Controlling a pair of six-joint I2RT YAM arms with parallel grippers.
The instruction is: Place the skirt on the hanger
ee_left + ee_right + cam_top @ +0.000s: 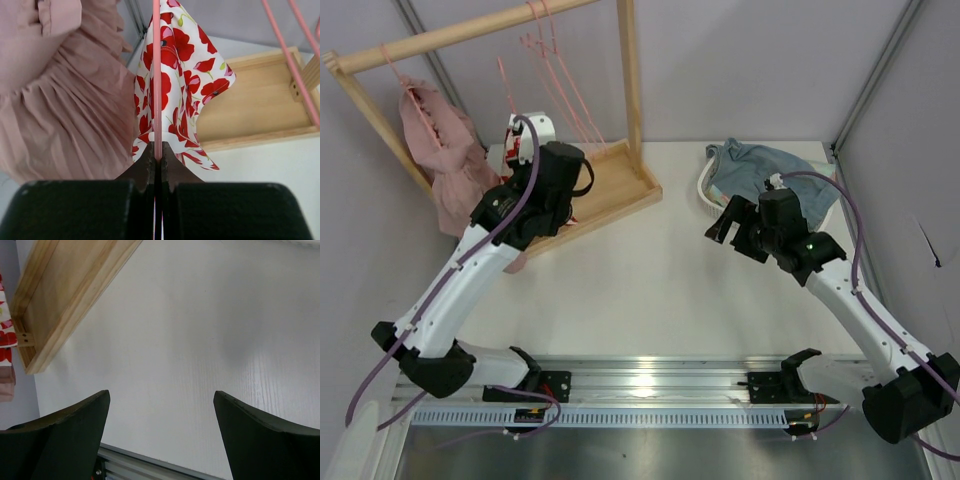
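Black left gripper (157, 151) fingers were pressed together on the pink hanger (157, 75) wire; the skirt (186, 65) hung just behind it, apparently draped on it, beside a dusty-pink garment (65, 95); the right gripper (161, 435) stood wide open, empty, above the table (210, 330)

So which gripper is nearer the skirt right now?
Left. The left gripper is clamped on the hanger right at the skirt; the right gripper hangs open over the table, far off.
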